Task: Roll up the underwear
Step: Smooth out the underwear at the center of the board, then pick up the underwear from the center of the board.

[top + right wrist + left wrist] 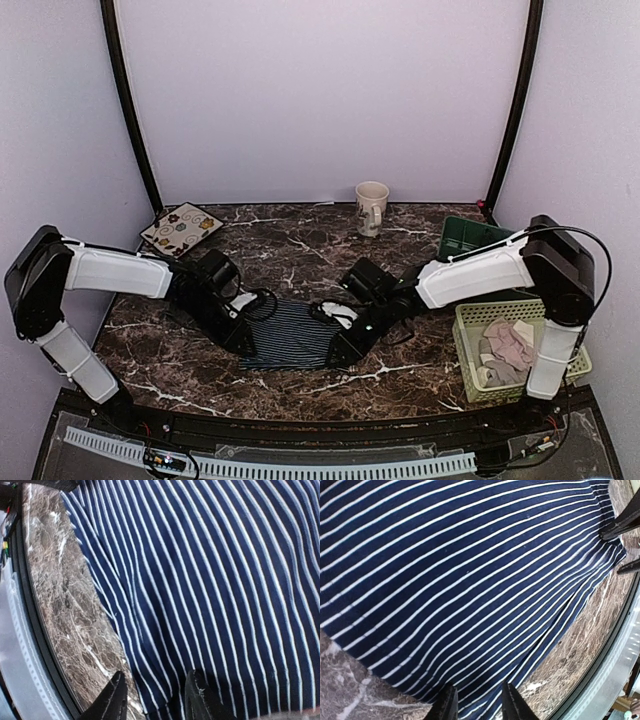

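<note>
Broadly, the dark marble tabletop (300,250) carried everything I inspected. The navy striped underwear (290,338) lay spread flat on it near the front edge, midway between my two arms, with its thin white stripes running side to side in the top view. Some soft creases showed towards the near hem.

At the right edge of the tabletop stood a pale green basket (470,382). The pink underwear (500,350) lay bundled inside it, a cream patch showing, well apart from the striped piece. Behind the basket sat a dark green bin (465,238); I could not see its contents. A patterned tile (181,229) lay at the far left, and a beige mug (371,207) stood upright near the back wall.

My left claw (479,709) was down at the left near part of the striped underwear. Its fingers stood apart, with striped cloth showing in the gap between them and nothing clamped.

My right claw (157,702) was down at the right near corner of the same garment. Its fingers were also apart, one over bare marble and the other over the cloth, so the hem ran between them. The right wrist view confirmed that gap.
</note>
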Robot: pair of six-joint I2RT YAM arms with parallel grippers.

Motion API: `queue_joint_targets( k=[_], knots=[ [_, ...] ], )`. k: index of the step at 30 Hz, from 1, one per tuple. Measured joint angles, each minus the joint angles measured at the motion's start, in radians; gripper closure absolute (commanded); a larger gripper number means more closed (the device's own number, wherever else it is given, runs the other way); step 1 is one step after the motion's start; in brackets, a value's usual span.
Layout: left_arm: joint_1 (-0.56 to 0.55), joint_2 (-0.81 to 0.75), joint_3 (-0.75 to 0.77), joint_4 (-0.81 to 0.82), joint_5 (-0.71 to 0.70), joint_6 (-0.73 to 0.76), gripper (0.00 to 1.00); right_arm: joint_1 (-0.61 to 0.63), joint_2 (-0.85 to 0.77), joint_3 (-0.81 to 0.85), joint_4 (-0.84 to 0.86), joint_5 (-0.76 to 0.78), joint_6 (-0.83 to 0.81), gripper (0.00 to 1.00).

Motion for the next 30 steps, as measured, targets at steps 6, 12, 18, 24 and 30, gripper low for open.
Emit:
queue_joint_targets(
  k=[6,12,18,24,30],
  knots=[
    [0.008,-0.108,0.021,-0.016,-0.025,0.119,0.45,0.026,-0.176,-0.034,-0.035,0.145,-0.093,0.39],
    [-0.013,-0.369,-0.058,0.093,-0.042,0.362,0.42,0.079,-0.387,-0.123,0.035,0.271,-0.227,0.42],
    [-0.031,-0.508,-0.179,0.146,-0.073,0.555,0.44,0.187,-0.352,-0.187,0.061,0.385,-0.326,0.52],
    [-0.031,-0.497,-0.209,0.148,-0.1,0.635,0.46,0.263,-0.239,-0.201,0.082,0.502,-0.338,0.53],
    [-0.031,-0.499,-0.224,0.166,-0.116,0.642,0.49,0.306,-0.203,-0.212,0.118,0.633,-0.335,0.56]
  ],
)
